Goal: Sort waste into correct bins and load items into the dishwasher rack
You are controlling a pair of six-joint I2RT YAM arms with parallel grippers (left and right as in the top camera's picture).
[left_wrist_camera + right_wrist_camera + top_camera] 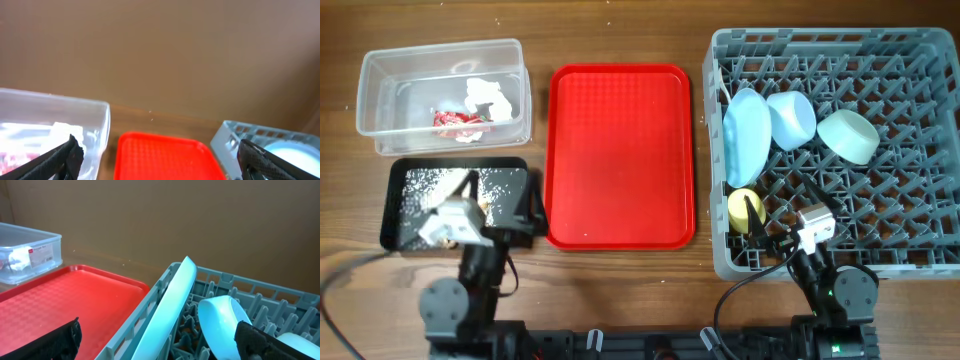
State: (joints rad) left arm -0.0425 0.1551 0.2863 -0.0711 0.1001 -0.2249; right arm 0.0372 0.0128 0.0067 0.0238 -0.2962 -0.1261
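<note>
The grey dishwasher rack [910,150] at the right holds the pale blue plate [746,135] on edge, the light blue bowl [791,119], the mint-green bowl [848,136] and the yellow cup [744,208]. The plate [172,305] and light blue bowl [222,325] show in the right wrist view. The clear tub [390,75] holds white tissue [488,96] and the red-and-white wrapper [455,122]. The black tray [395,190] holds rice grains [425,186]. My left gripper [448,222] is open over the black tray. My right gripper [810,225] is open at the rack's front edge. The spoon is not visible.
The flat red serving tray [620,155] lies between the bins and the rack, with nothing on it. It also shows in the left wrist view [160,157] and the right wrist view [65,300]. Both arm bases stand at the table's front edge.
</note>
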